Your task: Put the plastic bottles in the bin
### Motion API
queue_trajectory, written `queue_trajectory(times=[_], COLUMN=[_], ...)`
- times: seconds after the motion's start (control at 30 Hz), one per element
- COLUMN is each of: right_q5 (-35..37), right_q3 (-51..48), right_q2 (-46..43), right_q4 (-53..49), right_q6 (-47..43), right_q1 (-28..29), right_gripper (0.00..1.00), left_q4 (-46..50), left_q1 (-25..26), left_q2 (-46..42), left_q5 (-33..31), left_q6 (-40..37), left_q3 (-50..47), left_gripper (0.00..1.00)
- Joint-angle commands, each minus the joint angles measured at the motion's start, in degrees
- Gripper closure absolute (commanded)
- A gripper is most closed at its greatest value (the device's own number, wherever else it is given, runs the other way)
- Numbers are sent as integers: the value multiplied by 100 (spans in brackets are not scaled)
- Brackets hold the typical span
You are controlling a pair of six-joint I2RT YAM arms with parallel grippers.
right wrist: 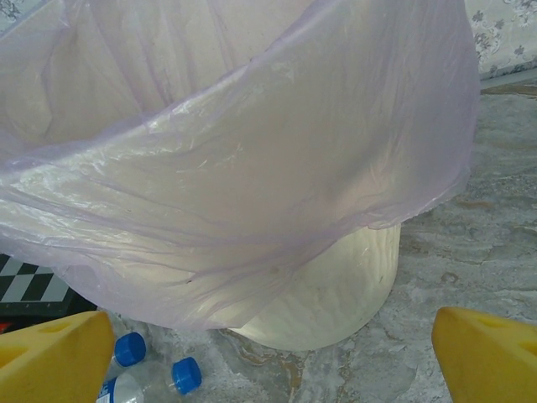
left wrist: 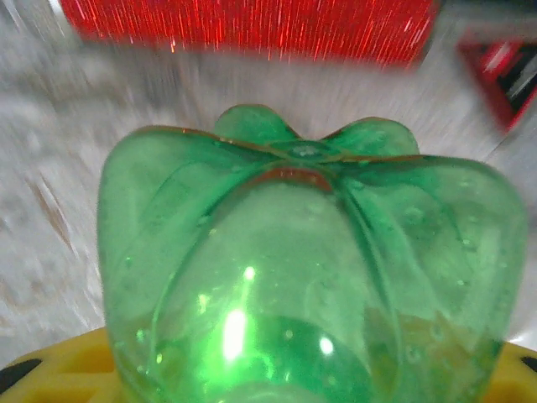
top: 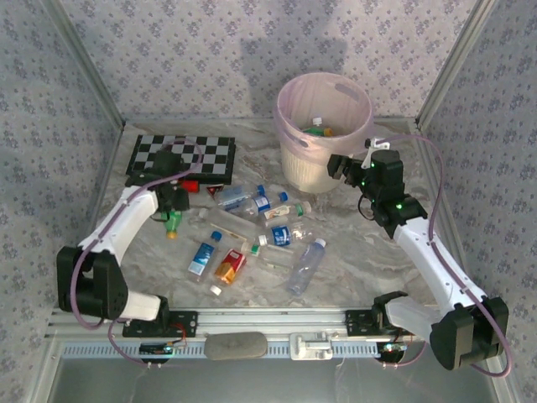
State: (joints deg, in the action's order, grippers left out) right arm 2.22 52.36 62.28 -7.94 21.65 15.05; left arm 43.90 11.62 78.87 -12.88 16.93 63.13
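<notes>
Plastic bottles (top: 281, 237): most lie loose on the surface (top: 361, 252), in a scatter between the two arms. Nearest the bases are a clear one (top: 306, 265), an orange-red one (top: 228, 267) and a blue-labelled one (top: 202, 257). A tighter cluster (top: 252, 201) lies farther out. Left fingers (left wrist: 67, 376) are clenched on a green bottle (top: 174, 222). In the left wrist view its lobed base sits right at the lens and the background is blurred. It hangs just above the surface near the chessboard (top: 180, 157). Right fingers (right wrist: 50, 357) are spread wide and hold nothing, parked beside the bin (top: 295, 172), close to its wall. The bin stands at the far side, with a few bottles already inside (top: 317, 128). Step in hand, as judged: carrying the green bottle to the bin. The next move needs a lift above the bagged rim (right wrist: 252, 126), a crossing over the cluster, and a release over the opening. The right arm may need to give way.
</notes>
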Motion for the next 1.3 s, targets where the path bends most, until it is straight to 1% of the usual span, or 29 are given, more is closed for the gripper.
queue_trajectory(times=[0.0,0.07,0.13,0.33,0.53,0.6,0.7,0.8,0.97,1.03,1.1,1.2,1.27], right_q5=[-101,-134,-151,-134,-183,-213,-276,-346,-346,-330,-338,-358,-365], right_q3=[-35,-33,-25,-90,-263,-347,-462,-550,-711,-768,-799,-815,-824], right_q2=[30,30,8,-80,-206,-234,-236,-248,-358,-425,-462,-497,-528], right_q4=[-15,-37,-58,-129,-124,-91,-71,-85,-83,-81,-91,-144,-167], right_q6=[39,43,46,84,164,197,250,302,345,347,333,313,300], right_q1=[-36,-41,-45,-44,-37,-44,-39,-39,-46,-55,-69,-85,-102], right_gripper=[1,1,1,1,1,1,1,1,1,1,1,1,1], left_q4=[-666,-1101,-1365,-1759,-2361,-2531,-2616,-2348,-1508,-1424,-1570,-1984,-2198], left_q1=[5,45,192,1053,1525,1712,1993,2201,2461,2507,2521,2538,2581], left_q2=[-315,-267,-54,782,1489,1752,2287,3034,4751,5393,5779,5968,6015], left_q5=[300,624,861,1057,1831,2011,2251,2598,3108,3335,3453,3658,3654], left_q6=[-100,-42,-27,-391,-108,-79,-128,-128,-204,-107,74,286,273], left_q3=[706,1121,1704,3390,4540,4827,5603,6744,9244,10207,10557,10310,10014], left_gripper=[49,49,49,50,50,50,50,50,51,51,51,52,52])
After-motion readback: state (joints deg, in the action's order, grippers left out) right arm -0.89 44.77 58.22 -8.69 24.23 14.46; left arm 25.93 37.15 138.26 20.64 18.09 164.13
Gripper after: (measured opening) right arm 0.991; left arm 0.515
